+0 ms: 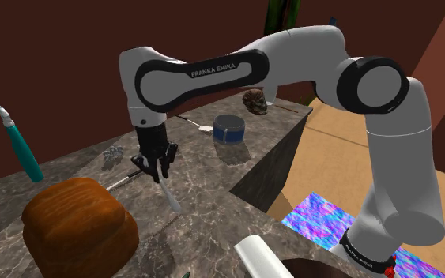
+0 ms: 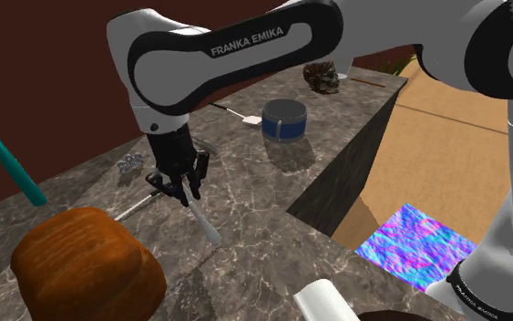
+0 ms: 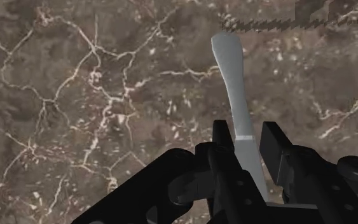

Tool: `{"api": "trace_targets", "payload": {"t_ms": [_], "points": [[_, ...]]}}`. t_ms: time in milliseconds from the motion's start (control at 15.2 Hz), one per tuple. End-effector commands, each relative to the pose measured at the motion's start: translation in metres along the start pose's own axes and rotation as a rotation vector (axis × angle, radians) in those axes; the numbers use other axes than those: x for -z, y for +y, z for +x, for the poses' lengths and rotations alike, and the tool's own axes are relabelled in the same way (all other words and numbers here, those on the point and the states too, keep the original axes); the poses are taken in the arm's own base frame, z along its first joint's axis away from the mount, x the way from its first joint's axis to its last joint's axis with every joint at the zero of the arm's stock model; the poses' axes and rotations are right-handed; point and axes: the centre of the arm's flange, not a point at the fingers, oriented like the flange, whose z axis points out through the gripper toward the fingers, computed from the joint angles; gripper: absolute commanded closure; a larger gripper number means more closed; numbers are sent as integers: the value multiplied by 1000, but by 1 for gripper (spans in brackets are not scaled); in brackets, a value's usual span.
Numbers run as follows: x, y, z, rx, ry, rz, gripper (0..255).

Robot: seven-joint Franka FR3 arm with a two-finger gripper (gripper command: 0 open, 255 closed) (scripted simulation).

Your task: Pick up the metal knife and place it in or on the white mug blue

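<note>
The knife [image 3: 231, 70] has a pale grey handle and a thin blade. My gripper [image 3: 244, 130] is shut on it near the band where handle meets blade. In the shoulder view the gripper [image 1: 164, 172] points down over the marble counter [image 1: 205, 213], and the knife [image 1: 170, 197] slants from it just above the surface. The second exterior view has the same gripper [image 2: 189, 190] and knife [image 2: 205, 224], with the knife slanting the same way. The blue mug [image 1: 229, 129] with a white band stands farther along the counter, apart from the gripper, and appears again [image 2: 284, 120] upright.
A brown bread loaf [image 1: 78, 225] sits in the left foreground. A teal-handled tool [image 1: 19, 146] lies at the back edge and a dark skull-like ornament [image 1: 254, 101] stands beyond the mug. A white cylinder [image 1: 260, 257] lies near the counter's front. The counter drops off toward a colourful rug [image 1: 323, 221].
</note>
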Motion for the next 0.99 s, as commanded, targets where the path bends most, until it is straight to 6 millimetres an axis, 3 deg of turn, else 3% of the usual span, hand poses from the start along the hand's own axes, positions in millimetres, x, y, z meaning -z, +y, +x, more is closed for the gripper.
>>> {"api": "trace_targets", "payload": {"t_ms": [0,924], "points": [[10,0,-2,0,0,0,255],[81,0,-16,0,0,0,255]]}}
